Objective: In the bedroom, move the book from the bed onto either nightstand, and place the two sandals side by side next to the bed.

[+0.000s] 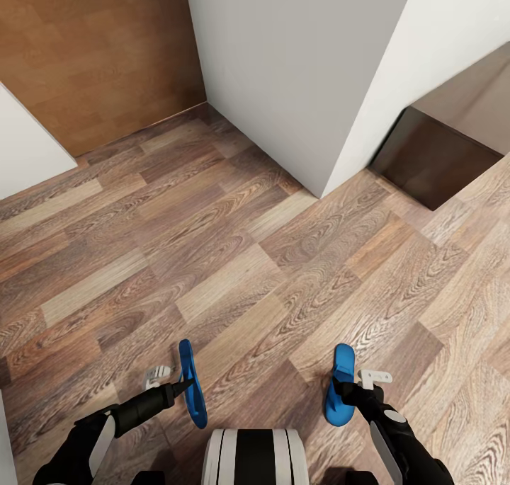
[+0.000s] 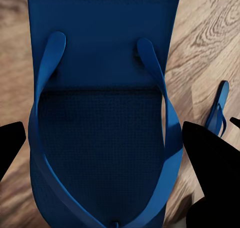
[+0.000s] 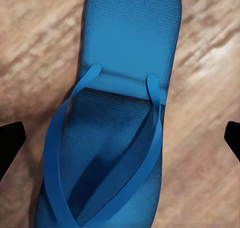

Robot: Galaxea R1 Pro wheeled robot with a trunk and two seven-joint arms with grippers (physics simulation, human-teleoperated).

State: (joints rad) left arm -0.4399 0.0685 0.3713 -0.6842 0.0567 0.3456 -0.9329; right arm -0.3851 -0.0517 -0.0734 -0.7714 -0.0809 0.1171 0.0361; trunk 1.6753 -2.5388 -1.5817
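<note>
1. Picking up the right sandal from the wood-plank floor (image 1: 234, 244) is judged to be the step in hand; the white wall corner (image 1: 312, 117) serves as landmark, and both grippers hang well short of it, on the robot's side.
2. Left gripper (image 1: 180, 386): it grips the left sandal (image 1: 191, 382), held on edge above the floor, on the nearer left side of the wall corner. In the left wrist view the sandal (image 2: 105, 113) lies between the two dark fingertips (image 2: 210, 158), its top side facing the camera and its straps meeting at the near end. The fingers appear closed on its edges; actual contact cannot be confirmed.
3. Right gripper (image 1: 347, 393): it is open above the right sandal (image 1: 341, 393) on the floor, almost directly nearer than the wall corner. In the right wrist view this sandal (image 3: 120, 113) sits centred between the fingertips (image 3: 10, 143), which are spread wide at the picture's edges.
4. Next move, as a judgement: grip the right sandal, drive to the bed, then lower both sandals flat and parallel beside it. The dark cabinet (image 1: 432, 163) lies right of the wall corner.
</note>
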